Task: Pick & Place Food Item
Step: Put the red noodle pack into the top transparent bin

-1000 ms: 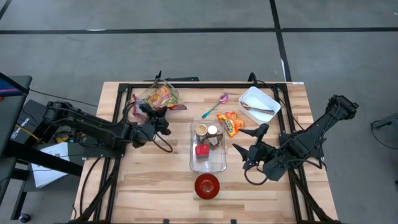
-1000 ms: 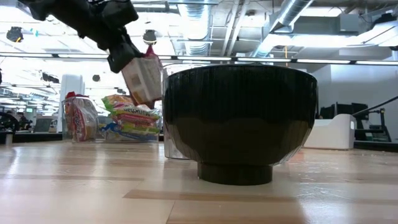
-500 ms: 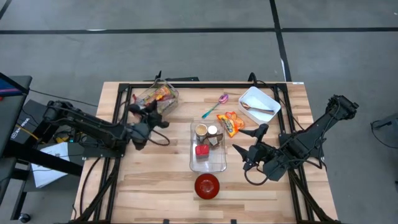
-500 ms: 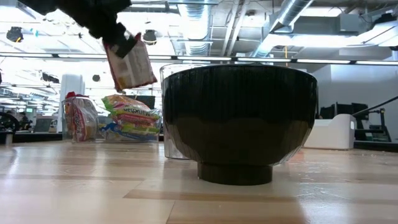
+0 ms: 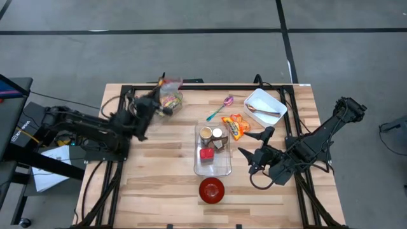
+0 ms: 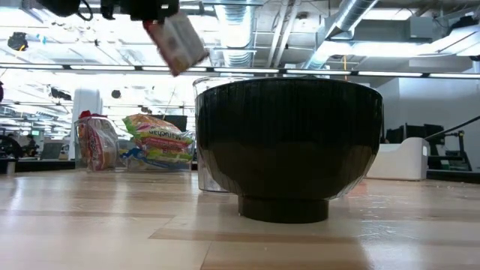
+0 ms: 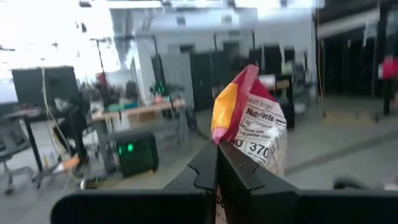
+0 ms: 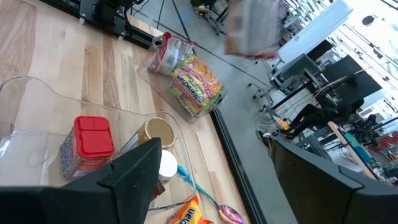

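My left gripper (image 5: 151, 105) is shut on a small red and yellow snack bag (image 7: 250, 124), high above the table's far left part; the bag also shows in the low view (image 6: 176, 42). A clear tray (image 5: 212, 166) in the middle holds a red box and small cups. A red bowl (image 5: 212, 189) stands near the front edge. My right gripper (image 5: 255, 144) is open and empty, to the right of the tray. My left gripper pinches one end of the snack bag (image 7: 227, 147) between its two shut fingers. The bag sticks out past the fingertips. In the low view it hangs tilted below the gripper (image 6: 154, 9), lifted clear of the table.
A clear bin of colourful snacks (image 5: 170, 100) lies at the far left of the table. A pink spoon (image 5: 220, 107), an orange snack pack (image 5: 236, 126) and a white container (image 5: 265, 106) lie at the far right. The bowl (image 6: 289, 146) fills the middle of the low view.
My left gripper has risen and gone toward the table's far edge with the snack bag. The bag has gone up with it and has tipped to a steeper slant, staying clear of the table.
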Robot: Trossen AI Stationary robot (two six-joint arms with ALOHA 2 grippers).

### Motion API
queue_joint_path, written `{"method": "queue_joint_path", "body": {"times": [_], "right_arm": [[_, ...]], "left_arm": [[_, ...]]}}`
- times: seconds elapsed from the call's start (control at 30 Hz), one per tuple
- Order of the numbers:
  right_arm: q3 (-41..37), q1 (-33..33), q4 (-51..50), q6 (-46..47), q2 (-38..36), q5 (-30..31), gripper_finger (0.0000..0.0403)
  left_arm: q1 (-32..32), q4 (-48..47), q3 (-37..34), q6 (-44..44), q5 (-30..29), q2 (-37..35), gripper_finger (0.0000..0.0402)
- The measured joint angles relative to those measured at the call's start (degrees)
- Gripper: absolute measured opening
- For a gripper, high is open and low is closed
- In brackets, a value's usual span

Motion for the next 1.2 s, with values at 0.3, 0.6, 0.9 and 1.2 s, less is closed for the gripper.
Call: {"method": "queue_joint_path", "body": {"times": [0.3,0.6,0.9,1.2], "right_arm": [[0.0,-0.5,-0.9,0.5,-0.8,0.0,0.0299],[0.0,-0.8,-1.3,1.9,-0.7,0.0,0.0299],[0.0,-2.0,-1.3,2.5,-1.4,0.0,0.0299],[0.0,-3.2,-1.2,3.0,-6.0,1.3,0.0299]], "left_arm": [[6.0,-28.8,25.6,1.4,15.3,-2.2,0.0],[7.0,-60.3,46.5,-8.2,-5.2,-1.8,0.0],[7.5,-97.5,46.4,-45.0,-7.9,-2.6,0.0],[8.2,-123.9,40.3,-82.2,-5.8,-3.6,0.0]]}}
